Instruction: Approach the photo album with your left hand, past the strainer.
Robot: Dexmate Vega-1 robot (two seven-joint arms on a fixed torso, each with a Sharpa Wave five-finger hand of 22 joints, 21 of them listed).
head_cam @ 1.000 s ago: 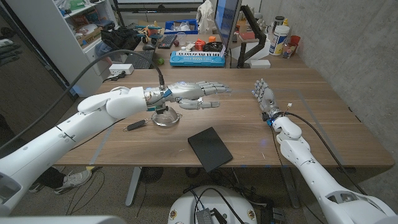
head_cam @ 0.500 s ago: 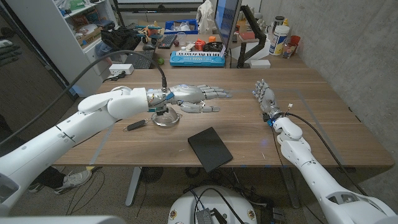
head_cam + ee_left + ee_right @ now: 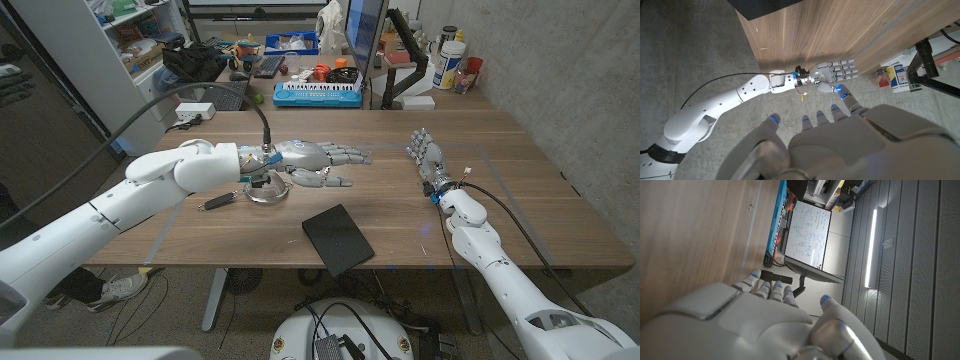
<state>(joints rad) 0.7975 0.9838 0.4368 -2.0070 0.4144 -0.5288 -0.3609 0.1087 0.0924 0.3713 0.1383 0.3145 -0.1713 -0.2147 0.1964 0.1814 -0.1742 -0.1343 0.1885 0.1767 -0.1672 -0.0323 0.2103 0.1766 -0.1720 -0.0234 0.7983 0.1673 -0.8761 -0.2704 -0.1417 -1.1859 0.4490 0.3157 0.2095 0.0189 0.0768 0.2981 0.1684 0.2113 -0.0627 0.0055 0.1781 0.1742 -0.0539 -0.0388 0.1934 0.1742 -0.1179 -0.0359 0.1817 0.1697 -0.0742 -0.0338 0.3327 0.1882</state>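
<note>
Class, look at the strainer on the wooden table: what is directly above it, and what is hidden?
The left hand hovers over the strainer, empty. Its wrist covers the strainer's far rim, so part of the bowl cannot be seen.

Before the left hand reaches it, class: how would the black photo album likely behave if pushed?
The photo album lies flat on the table, so it would probably slide rather than tip or roll. Its straight edges suggest a stiff cover. It sits near the table's front edge, so a push that way might send it off.

strainer (image 3: 267, 189) under left hand (image 3: 312, 160) | bare table (image 3: 400, 215) to photo album (image 3: 337, 238)
</note>
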